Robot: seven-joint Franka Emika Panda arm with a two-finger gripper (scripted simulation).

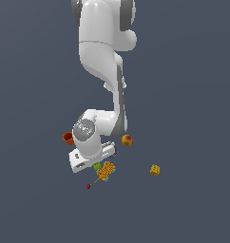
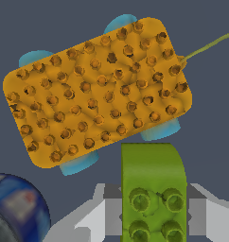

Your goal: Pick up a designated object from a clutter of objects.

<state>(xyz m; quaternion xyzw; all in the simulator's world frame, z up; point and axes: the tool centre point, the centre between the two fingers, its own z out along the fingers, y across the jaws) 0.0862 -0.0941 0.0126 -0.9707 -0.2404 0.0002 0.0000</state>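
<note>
While the gripper [image 2: 153, 222] hangs low over the clutter, its grey fingers [image 2: 95, 220] sit on either side of the green brick [image 2: 153, 189], flush against its sides and gripping it. Just beyond the brick lies the yellow-orange studded block [image 2: 97, 90] on light blue wheels, a thin olive stalk running from the middle of one short side. Beside the brick a dark blue round thing [image 2: 17, 208] shows partly. Farther from the brick, an orange cup [image 1: 68, 138], an orange-red ball [image 1: 127, 140] and a small yellow cube [image 1: 155, 170] lie scattered.
</note>
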